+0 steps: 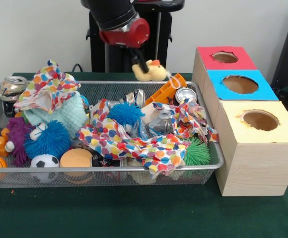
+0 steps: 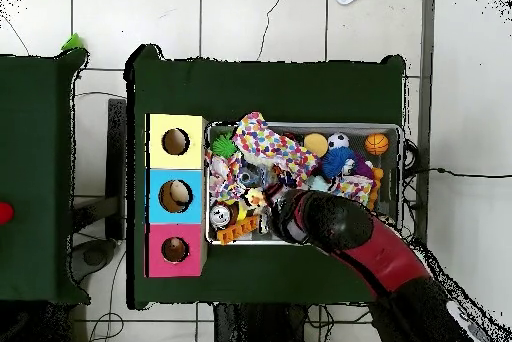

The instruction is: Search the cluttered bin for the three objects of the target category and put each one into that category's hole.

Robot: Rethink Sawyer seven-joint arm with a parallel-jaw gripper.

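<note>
The wire mesh bin is full of clutter. My gripper hangs from the red and black arm over the bin's far rim. It is shut on a yellow plush duckling with an orange beak, held clear of the clutter. The red-surround hole is in the farthest box, to the right of the duckling. In the overhead view the arm covers the gripper, and the red hole lies left of the bin. A purple plush animal also shows in the bin.
The blue-surround hole and yellow-surround hole sit nearer along the box row. The bin holds dotted cloth, blue spiky balls, an orange brick, cans, a soccer ball and a green spiky ball.
</note>
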